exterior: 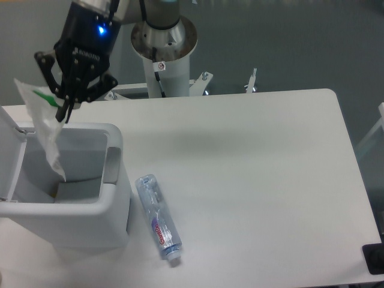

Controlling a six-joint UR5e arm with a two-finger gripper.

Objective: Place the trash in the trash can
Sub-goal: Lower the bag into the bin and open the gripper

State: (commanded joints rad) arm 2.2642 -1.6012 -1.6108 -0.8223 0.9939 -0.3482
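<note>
Jaws pinch plastic bag point(45, 123), hanging into open trash can point(114, 180); bottle point(158, 218) outside.

- White table point(252, 180) with rounded corners — it fills most of the view, its far right corner curving off near the upper right.
- Grey floor point(300, 42) behind the table, plain and even in tone.
- Small metal brackets point(254, 81) just past the table's far edge, one upright beside another near the middle.
- Dark object point(373, 259) at the lower right corner of the view — cut off by the edge, too little shown to tell what it is.
- Pale translucent piece point(375, 129) at the right edge, beyond the table.
</note>
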